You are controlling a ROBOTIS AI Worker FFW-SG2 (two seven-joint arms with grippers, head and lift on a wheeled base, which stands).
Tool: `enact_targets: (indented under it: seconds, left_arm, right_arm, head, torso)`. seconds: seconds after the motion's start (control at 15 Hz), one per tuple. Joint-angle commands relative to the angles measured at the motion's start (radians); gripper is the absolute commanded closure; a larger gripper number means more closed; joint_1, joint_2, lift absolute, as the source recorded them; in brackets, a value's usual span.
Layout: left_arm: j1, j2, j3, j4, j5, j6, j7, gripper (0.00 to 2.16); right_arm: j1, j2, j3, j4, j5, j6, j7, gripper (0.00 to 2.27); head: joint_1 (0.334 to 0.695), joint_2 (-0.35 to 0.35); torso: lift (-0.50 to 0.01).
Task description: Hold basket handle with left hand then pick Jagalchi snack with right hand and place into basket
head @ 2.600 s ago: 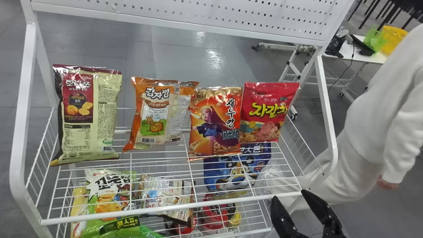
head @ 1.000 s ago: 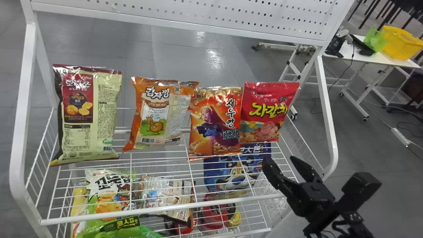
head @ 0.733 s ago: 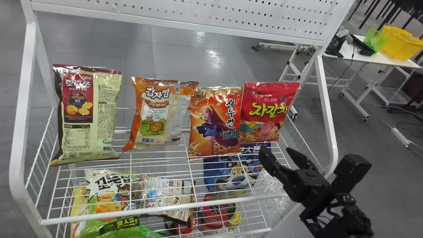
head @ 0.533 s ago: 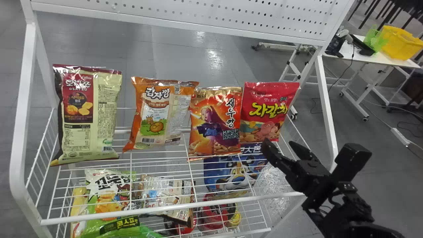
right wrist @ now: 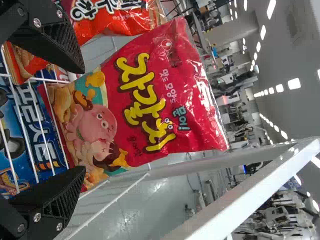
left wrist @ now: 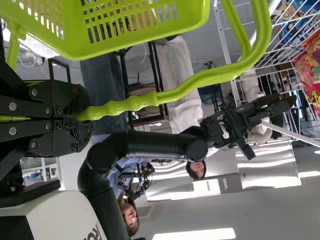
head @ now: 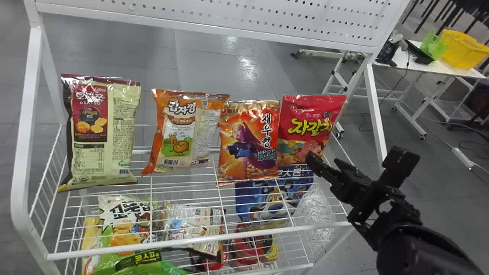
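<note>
Head view: four snack bags stood in a row on the upper shelf of a white wire rack (head: 183, 241); from left to right they were a cream and maroon bag (head: 121, 133), an orange bag with a potato character (head: 178, 130), an orange-red bag with a cartoon figure (head: 248, 141), and the red Jagalchi snack (head: 309, 114), upright at the right end; a blue bag (head: 267, 196) and other packs lay on a level below; the right gripper (head: 323, 157) was at the Jagalchi snack's lower right, its two black fingers apart, one tip overlapping the bag's bottom part in this view.

Left wrist view: the left gripper (left wrist: 81, 116) was closed around the basket handle (left wrist: 195, 85), a wavy yellow-green bar; the basket (left wrist: 192, 12) it belonged to was the same colour, with slotted walls.

Right wrist view: the right gripper's jaws were wide, with nothing clamped; the Jagalchi snack's lower part showed between and beyond the two fingers; whether either finger touched it, I cannot tell; the orange-red bag was just beside it.
</note>
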Motion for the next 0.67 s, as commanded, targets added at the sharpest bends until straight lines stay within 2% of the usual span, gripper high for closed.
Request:
enact_targets:
  seconds: [0.0,0.4,0.6]
  left_arm:
    - [0.0,0.0,0.0,-0.001,0.001,0.0,-0.01,2.15]
    - [0.002,0.002,0.012,0.006,0.001,0.0,-0.01,2.15]
    - [0.002,0.002,0.02,0.013,0.001,-0.009,-0.01,2.15]
  right_arm:
    - [-0.058,0.001,0.0,0.051,0.017,0.015,-0.008,0.13]
    - [-0.18,-0.002,0.0,0.193,0.029,0.027,-0.031,0.13]
    - [-0.238,-0.023,0.003,0.259,0.029,-0.01,-0.03,0.13]
  head:
    - [0.695,-0.35]
    - [0.695,-0.35]
    - [0.695,-0.35]
  torso:
    - [-0.009]
    - [-0.009]
    - [-0.009]
